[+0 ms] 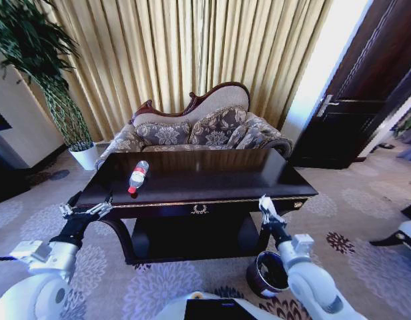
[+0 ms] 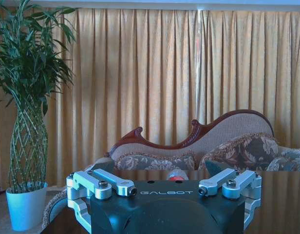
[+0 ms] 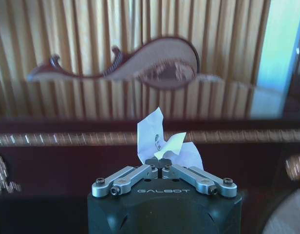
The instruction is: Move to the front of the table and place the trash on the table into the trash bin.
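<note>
The dark glossy table [image 1: 245,175] stands right in front of me. A clear plastic bottle [image 1: 137,177] with a red label and cap lies on its left part; its red cap [image 2: 177,176] peeks over my left gripper. My left gripper [image 1: 84,208] [image 2: 165,187] hovers open at the table's front left corner, nothing between its fingers. My right gripper [image 1: 265,205] [image 3: 159,163] is at the front right edge, level with the gold trim, shut on a crumpled white paper wad [image 3: 159,139]. The dark trash bin [image 1: 267,273] stands on the carpet just below my right arm.
A patterned sofa [image 1: 199,127] sits behind the table before the gold curtains. A tall plant in a white pot [image 1: 85,157] stands at the back left. A dark door [image 1: 365,87] is at the right, and a chair edge [image 1: 405,233] at the far right.
</note>
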Controlling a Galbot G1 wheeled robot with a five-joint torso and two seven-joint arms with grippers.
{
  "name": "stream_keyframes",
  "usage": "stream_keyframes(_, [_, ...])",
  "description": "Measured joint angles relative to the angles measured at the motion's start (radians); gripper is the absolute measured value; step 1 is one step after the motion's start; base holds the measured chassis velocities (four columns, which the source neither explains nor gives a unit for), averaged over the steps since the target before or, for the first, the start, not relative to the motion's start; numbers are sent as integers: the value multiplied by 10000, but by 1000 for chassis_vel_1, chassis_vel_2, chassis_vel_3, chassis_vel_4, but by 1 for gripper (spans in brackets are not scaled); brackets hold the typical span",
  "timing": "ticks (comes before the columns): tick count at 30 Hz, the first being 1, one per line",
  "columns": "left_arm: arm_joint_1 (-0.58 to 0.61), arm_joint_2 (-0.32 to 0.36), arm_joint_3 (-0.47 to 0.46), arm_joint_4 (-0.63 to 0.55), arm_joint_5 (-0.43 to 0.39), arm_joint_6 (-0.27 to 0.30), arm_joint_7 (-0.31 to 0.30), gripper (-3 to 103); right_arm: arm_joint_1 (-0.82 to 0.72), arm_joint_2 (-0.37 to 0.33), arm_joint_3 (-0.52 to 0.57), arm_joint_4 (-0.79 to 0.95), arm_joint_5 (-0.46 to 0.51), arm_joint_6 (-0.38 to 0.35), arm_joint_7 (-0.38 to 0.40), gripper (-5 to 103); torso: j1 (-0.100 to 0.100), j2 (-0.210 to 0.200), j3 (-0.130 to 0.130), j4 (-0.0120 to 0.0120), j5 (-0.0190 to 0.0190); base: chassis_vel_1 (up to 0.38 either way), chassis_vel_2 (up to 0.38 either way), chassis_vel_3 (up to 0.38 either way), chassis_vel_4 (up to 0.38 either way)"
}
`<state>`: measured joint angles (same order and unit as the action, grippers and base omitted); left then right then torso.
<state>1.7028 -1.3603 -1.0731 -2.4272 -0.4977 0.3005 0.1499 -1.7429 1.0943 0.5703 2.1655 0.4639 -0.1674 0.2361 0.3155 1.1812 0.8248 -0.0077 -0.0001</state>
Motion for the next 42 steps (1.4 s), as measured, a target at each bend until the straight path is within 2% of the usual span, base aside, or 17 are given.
stream_keyframes(5, [-32,-116,102,76,-1,-29,-2,100,266,268,-468,-1249,-72,62,-4,0,1,-1,1,2,-1,0,0,0,0])
stream_keyframes(7, [-32,-159,142,73,-88,-35,-6,100,815,464,-776,-2841,-343,78,-7,0,1,-1,1,3,2,0,0,0,0])
stream_keyframes(8, [-32,-159,142,73,-88,-35,-6,100,815,464,-776,-2841,-343,78,-7,0,1,-1,1,3,2,0,0,0,0])
stream_keyframes(11, [-57,-103,-23,66,-357,-36,-17,100,1692,753,-906,-5148,-694,196,-31,0,1,-1,1,2,2,0,0,0,0])
stream_keyframes(12, [-57,-103,-23,66,-357,-36,-17,100,1692,753,-906,-5148,-694,196,-31,0,1,-1,1,2,2,0,0,0,0])
stream_keyframes(14, [-49,-66,-178,89,-446,-36,-20,100,2297,940,-881,-6813,-919,404,-148,0,1,-1,1,4,3,0,0,0,0])
stream_keyframes(19, [-25,-59,-243,109,-479,-42,-24,100,2852,1036,-806,-8333,-963,531,-196,0,1,-1,1,2,2,0,0,0,0])
stream_keyframes(23, [-62,-166,-133,119,-449,-46,-26,100,3651,1014,-707,-10280,-1291,946,-197,0,1,-1,1,2,1,0,0,0,0])
stream_keyframes(28, [-57,-192,-112,58,-452,-47,-13,100,4118,1013,-682,-11598,-1549,1442,-187,0,1,-1,1,1,1,0,0,0,0])
stream_keyframes(34, [-19,-198,-156,-12,-472,-58,-8,100,4320,1112,-714,-12057,-1766,1619,-44,-2,1,-1,1,4,2,0,0,0,0])
stream_keyframes(35, [-12,-206,-156,-42,-505,-75,-4,100,4310,1134,-756,-12052,-1793,1638,29,3,1,-1,1,3,2,0,0,0,0])
stream_keyframes(36, [-12,-206,-156,-42,-505,-75,-4,100,4310,1134,-756,-12052,-1793,1638,29,3,1,-1,1,3,2,0,0,0,0])
stream_keyframes(39, [1,-227,-157,-96,-584,-92,17,100,4250,1174,-792,-11879,-1806,1670,86,19,1,-1,1,3,1,0,0,0,0])
stream_keyframes(41, [7,-235,-157,-103,-588,-104,35,100,4238,1176,-792,-11837,-1805,1710,88,19,1,-1,0,3,0,0,0,0,0])
stream_keyframes(42, [21,-244,-155,-111,-592,-146,62,100,4207,1178,-792,-11775,-1796,1756,89,30,1,-1,0,3,0,0,0,0,0])
